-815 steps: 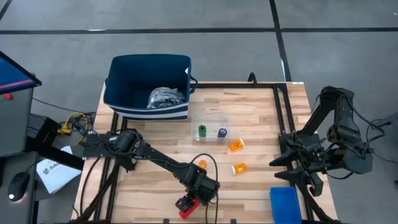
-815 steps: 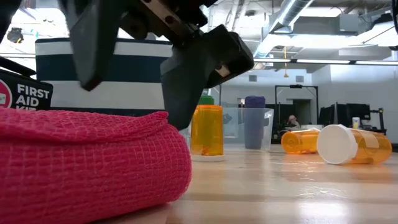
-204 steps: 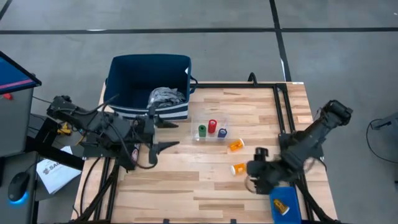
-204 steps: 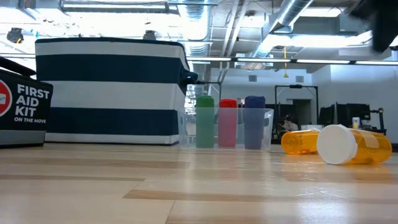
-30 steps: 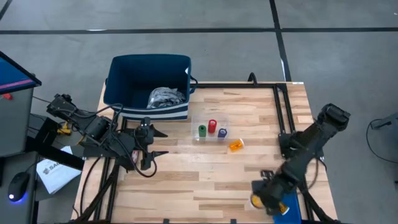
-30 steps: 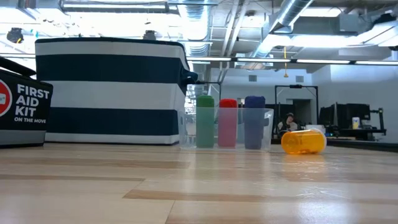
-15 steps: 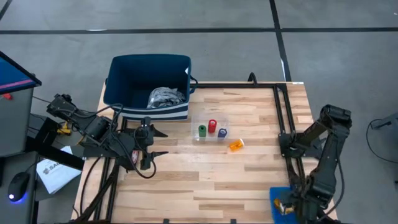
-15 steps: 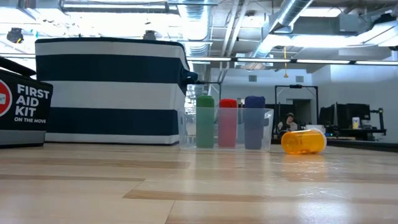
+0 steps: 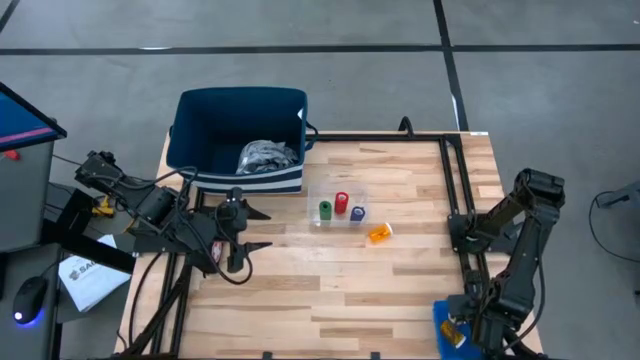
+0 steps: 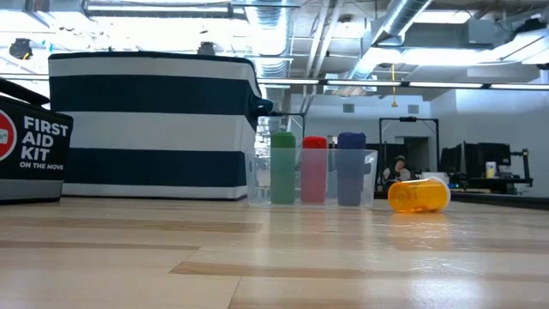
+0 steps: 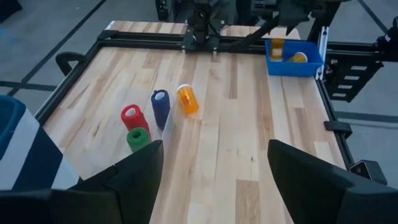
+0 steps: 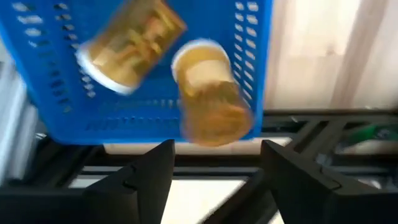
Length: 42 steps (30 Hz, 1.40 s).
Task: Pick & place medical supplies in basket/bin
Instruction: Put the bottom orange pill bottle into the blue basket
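My right gripper (image 12: 214,171) hangs open over the small bright-blue bin (image 12: 56,99) at the table's near right corner (image 9: 446,312). Two orange pill bottles (image 12: 129,43) (image 12: 212,93) show in the bin, clear of the fingers; the nearer one is blurred. A third orange bottle (image 9: 379,233) lies on its side on the table. Green (image 9: 325,210), red (image 9: 341,203) and purple (image 9: 357,212) cylinders stand in the clear tray. The grey-blue cloth bundle (image 9: 268,155) lies inside the navy basket (image 9: 240,110). My left gripper (image 11: 214,168) waits open at the table's left.
A first aid kit (image 10: 30,146) stands left of the navy basket in the low view. A black frame rail (image 9: 455,200) runs along the table's right side beside the blue bin. Bare wood lies between the clear tray (image 9: 340,190) and the near edge.
My right arm has moved toward the table's near edge and down over the blue bin. The orange bottle it carried there now shows in the bin, apart from the fingers.
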Tool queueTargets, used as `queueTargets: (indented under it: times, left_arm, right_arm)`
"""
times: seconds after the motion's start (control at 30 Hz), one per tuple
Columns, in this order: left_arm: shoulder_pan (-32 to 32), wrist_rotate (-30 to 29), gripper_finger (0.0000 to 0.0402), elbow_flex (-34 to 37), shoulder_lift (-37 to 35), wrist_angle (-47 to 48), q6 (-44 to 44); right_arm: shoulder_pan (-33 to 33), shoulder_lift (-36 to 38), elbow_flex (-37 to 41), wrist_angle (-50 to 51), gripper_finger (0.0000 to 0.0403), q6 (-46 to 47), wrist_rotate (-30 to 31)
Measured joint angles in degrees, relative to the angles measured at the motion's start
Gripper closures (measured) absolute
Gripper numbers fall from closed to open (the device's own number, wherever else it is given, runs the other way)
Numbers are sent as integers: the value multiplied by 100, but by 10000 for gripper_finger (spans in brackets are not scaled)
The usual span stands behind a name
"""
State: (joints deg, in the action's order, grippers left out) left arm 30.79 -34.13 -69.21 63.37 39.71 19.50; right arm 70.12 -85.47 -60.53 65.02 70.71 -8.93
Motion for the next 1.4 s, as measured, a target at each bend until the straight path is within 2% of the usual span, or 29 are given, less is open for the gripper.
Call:
queueTargets:
  times: [0.2,0.53,0.7,0.83,0.97,1.17,1.4]
  left_arm:
    - [0,-40,124,0,0,-88,5]
    - [0,-40,124,0,54,-106,15]
    - [1,-40,124,0,85,-112,53]
    - [1,-40,124,0,120,-119,152]
    - [5,-40,124,0,123,-126,215]
    - [7,-3,124,0,127,-118,302]
    - [68,-4,124,0,127,-122,346]
  right_arm:
    - [-8,0,-27,54,159,69,-26]
    - [-318,0,-63,-420,159,241,16]
    - [-468,0,-68,-507,159,279,482]
    - [-564,0,-68,-155,159,353,857]
    - [-651,-10,28,202,159,418,957]
    - [-564,-11,341,126,191,652,852]
    - [-263,-13,402,-669,227,923,580]
